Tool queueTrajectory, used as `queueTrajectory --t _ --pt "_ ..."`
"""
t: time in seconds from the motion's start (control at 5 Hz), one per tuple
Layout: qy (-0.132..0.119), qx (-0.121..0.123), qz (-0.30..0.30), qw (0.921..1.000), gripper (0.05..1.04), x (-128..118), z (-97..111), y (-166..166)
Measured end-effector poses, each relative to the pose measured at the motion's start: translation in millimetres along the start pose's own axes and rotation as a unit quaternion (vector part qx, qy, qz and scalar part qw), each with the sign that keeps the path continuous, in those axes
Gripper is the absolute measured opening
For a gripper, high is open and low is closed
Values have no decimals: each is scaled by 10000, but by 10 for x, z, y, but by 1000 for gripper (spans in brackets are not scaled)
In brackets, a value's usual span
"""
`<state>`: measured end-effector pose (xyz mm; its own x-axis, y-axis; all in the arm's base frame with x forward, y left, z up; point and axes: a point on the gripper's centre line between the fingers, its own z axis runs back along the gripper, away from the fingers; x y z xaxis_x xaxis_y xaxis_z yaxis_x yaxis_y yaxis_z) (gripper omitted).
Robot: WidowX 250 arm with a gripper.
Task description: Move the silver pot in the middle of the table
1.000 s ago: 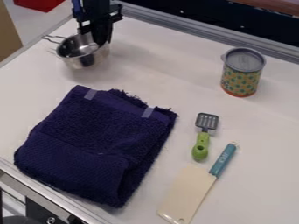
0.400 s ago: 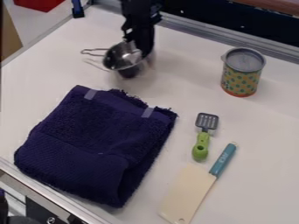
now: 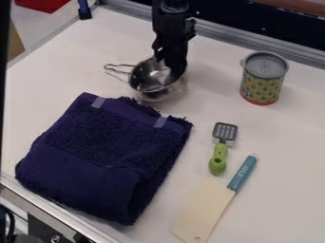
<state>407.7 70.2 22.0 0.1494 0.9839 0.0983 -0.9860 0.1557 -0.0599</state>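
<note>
While the black gripper (image 3: 170, 64) hangs down from the view's top edge, its fingers are closed on the rim of the silver pot (image 3: 143, 78), on the side away from the wire handle (image 3: 119, 68); the pot is tilted, and I cannot tell whether its base touches the white table (image 3: 289, 137); it is just beyond the far edge of the folded navy towel (image 3: 105, 156), with the handle pointing to the view's left; the patterned can (image 3: 262, 90) stands upright to the pot's right, well apart from it, under a grey lid (image 3: 266, 65); nearer the camera, to the towel's right, lies a small spatula (image 3: 217, 161) with a slotted grey head and a green grip; just beside it lies a toy cleaver (image 3: 203, 209), cream in the blade and teal in the handle.
</note>
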Motion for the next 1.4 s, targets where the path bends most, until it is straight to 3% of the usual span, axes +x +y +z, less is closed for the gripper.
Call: queueTrajectory --t 0.2,0.4,0.6,0.8,1.0,1.2,1.4 --pt "-94 -64 70 9999 92 27 -15 -15" --pt "-17 -9 113 9999 247 27 -8 8" --pt "134 -106 143 9998 490 68 167 6" --pt "216 -337 151 9991 783 174 409 15" --pt "253 -644 80 9976 995 254 630 66" --pt "390 -793 -256 9958 999 284 871 221" --pt "624 -977 -923 9890 999 300 932 550"
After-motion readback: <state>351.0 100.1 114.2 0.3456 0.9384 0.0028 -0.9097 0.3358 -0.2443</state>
